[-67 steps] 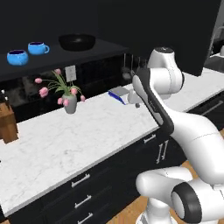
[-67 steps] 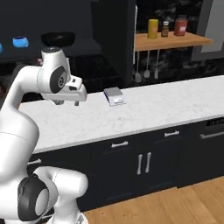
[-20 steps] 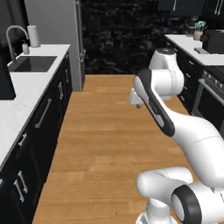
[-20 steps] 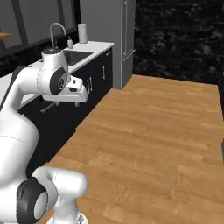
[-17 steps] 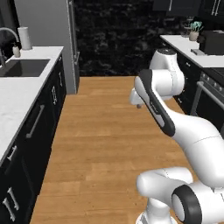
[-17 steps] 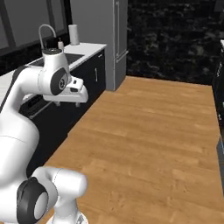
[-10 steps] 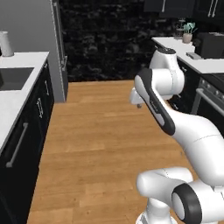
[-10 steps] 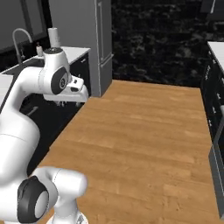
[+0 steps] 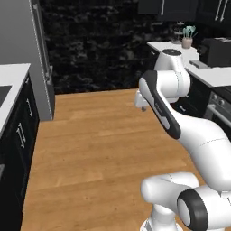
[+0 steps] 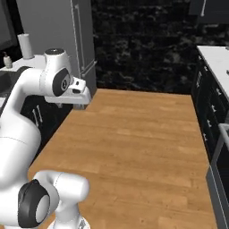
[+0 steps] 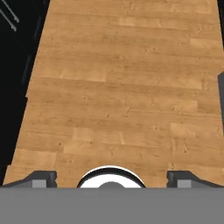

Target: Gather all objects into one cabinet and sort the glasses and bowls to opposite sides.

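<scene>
Hand view looks down on bare wooden floor [image 11: 127,87], the tool [image 11: 112,177] spread fully wide and holding nothing. No mugs or bowl are visible. The base seems mid-transit; next it must reach the things before any grasp.

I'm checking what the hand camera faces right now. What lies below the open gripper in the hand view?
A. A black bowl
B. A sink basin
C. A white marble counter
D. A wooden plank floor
D: beyond the two spread fingertips of the gripper, the hand view shows wooden plank floor.
</scene>
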